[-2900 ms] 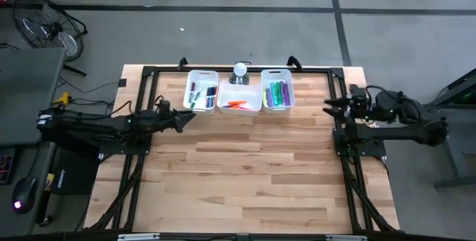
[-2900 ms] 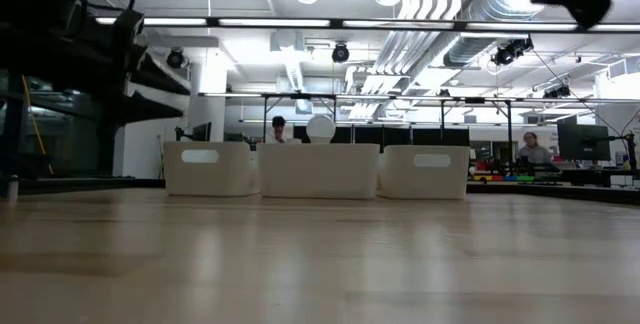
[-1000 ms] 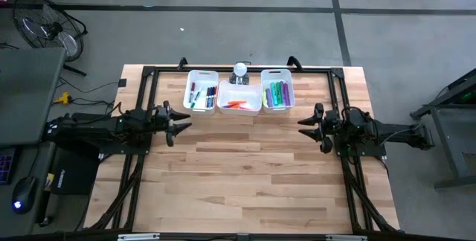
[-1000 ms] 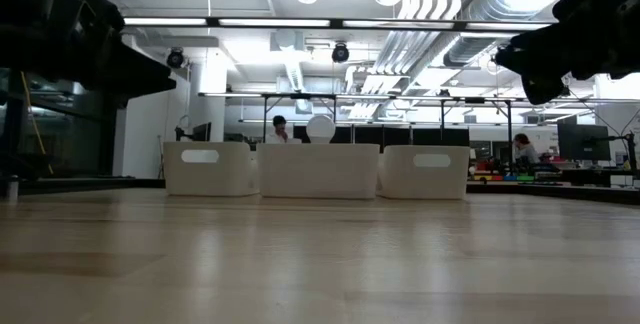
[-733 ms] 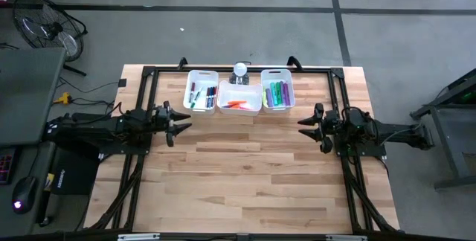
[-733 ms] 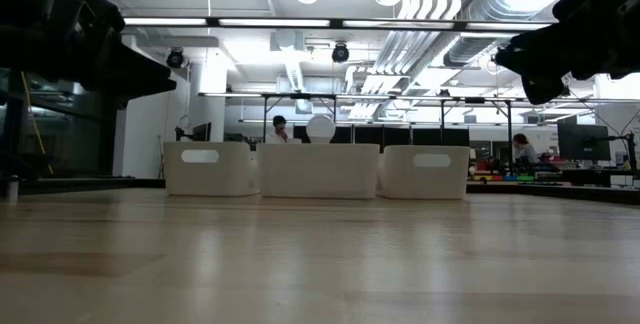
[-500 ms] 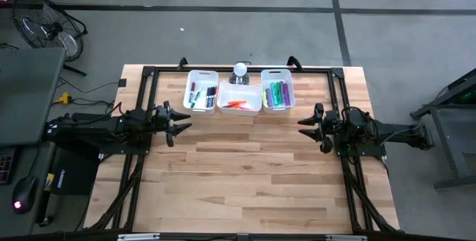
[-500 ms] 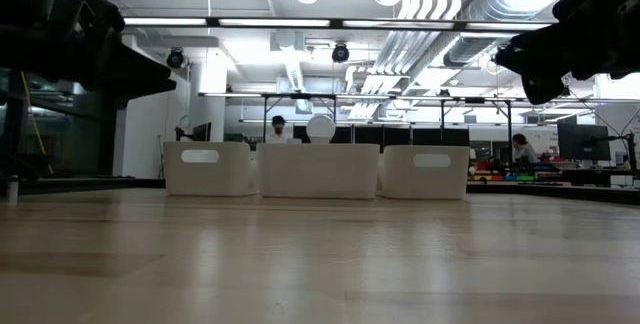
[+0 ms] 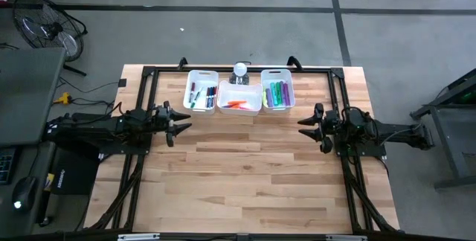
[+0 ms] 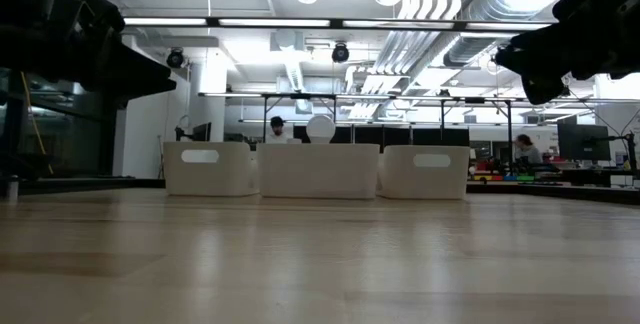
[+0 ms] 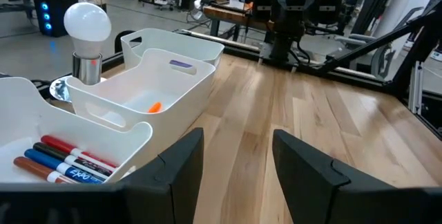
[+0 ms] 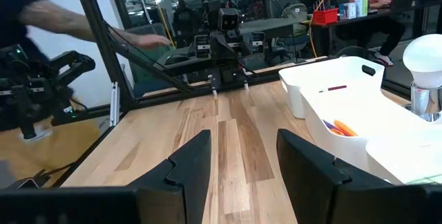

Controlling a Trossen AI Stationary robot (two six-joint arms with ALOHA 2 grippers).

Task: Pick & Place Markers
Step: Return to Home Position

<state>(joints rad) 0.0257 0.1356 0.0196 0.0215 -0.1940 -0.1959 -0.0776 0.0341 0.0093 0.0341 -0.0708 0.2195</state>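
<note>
Markers (image 9: 199, 96) lie in the three white bins (image 9: 242, 92) at the table's (image 9: 245, 174) far edge: red, blue and dark ones in the left bin, orange in the middle, green and purple in the right. Neither claw holds one. Left claw (image 9: 178, 124) is partly open and empty, near the left bin but apart from it. Right claw (image 9: 303, 127) is partly open and empty, near the right bin, not touching. Both arms are folded low at their table sides, pointing inward. Homing looks about done. Keep the claws clear of the bin walls and don't dip toward the table.
</note>
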